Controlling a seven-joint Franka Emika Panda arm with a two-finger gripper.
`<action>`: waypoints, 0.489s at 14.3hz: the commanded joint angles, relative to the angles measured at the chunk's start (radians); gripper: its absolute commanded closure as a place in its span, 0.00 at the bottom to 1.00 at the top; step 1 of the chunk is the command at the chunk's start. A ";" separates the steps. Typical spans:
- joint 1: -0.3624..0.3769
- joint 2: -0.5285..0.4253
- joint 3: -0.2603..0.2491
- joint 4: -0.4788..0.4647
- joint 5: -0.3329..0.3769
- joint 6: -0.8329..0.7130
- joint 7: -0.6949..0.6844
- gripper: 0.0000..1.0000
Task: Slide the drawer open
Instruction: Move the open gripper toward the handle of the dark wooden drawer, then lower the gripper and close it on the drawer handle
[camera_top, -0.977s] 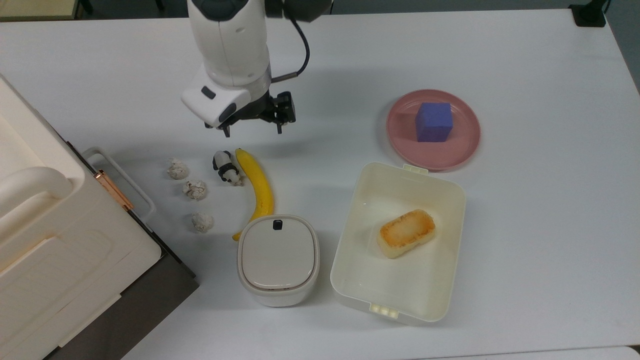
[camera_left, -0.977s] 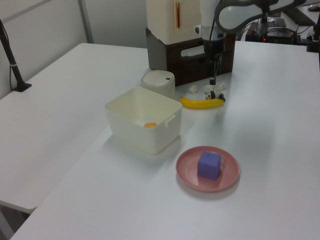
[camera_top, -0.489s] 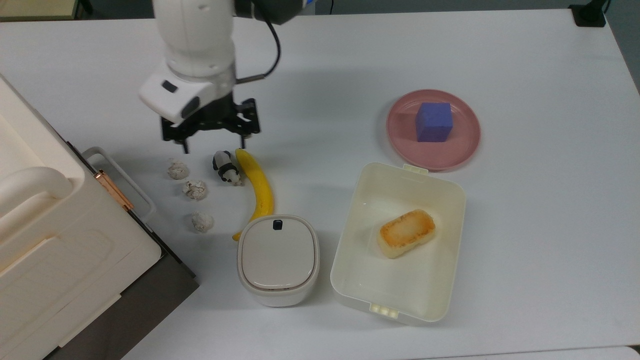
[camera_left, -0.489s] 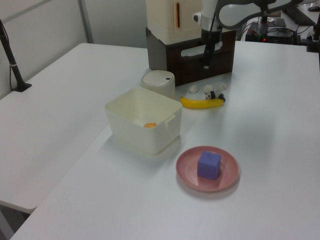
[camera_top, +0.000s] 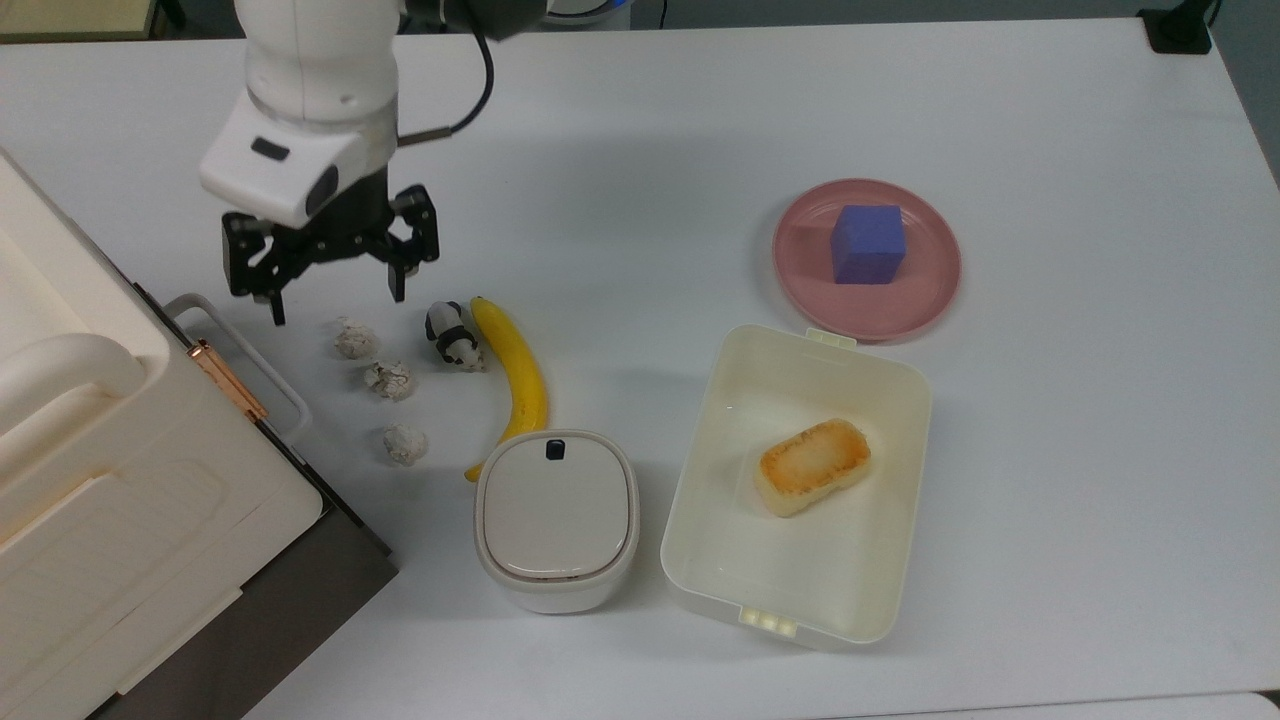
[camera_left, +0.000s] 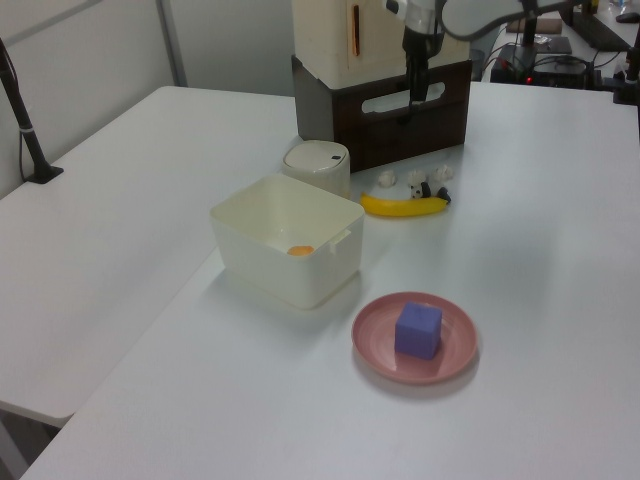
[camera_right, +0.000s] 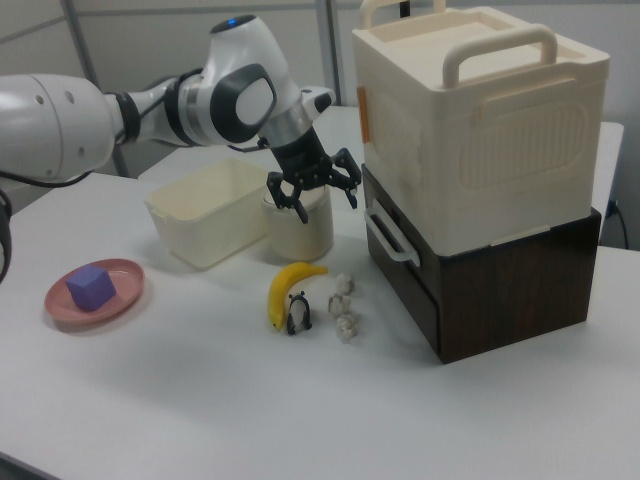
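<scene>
At the counter's left edge in the top view you find the drawer (camera_top: 300, 560), a dark brown front under the cream cabinet body (camera_top: 120, 500), fully shut, its front flush with the carcass. Its white loop handle (camera_top: 250, 365) stands off the front toward the counter's middle; the long axis of front and handle runs diagonally in the top view, from upper left to lower right, so you should judge the pull direction as square to that line, out toward the banana. In the right view the handle (camera_right: 392, 238) is a bar slanting down from upper left to lower right on the panel facing the clutter. Just beside the handle's upper end hangs the gripper (camera_top: 330, 290), jaws wide apart and empty, fingers pointing down, clear of the handle; the wide opening suits straddling the bar, and the wrist looks turned so the jaws would close across it. In the left view the gripper (camera_left: 411, 100) hangs in front of the dark panel. Further right lie three pale crumpled lumps (camera_top: 380, 380), a panda figure (camera_top: 452, 337) and the banana (camera_top: 515, 380), all in the path the drawer would sweep if pulled far; watch them. Nearer the front edge stand a lidded bin (camera_top: 556, 520) and the open lunchbox (camera_top: 700, 540) holding bread (camera_top: 812, 466); toward the right edge, a pink plate (camera_top: 930, 290) carries a blue cube (camera_top: 868, 243).
</scene>
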 joint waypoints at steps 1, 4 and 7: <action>-0.006 0.045 -0.003 -0.004 -0.080 0.072 -0.014 0.04; -0.018 0.062 -0.003 -0.002 -0.083 0.124 -0.014 0.08; -0.018 0.084 -0.005 -0.002 -0.138 0.142 -0.012 0.22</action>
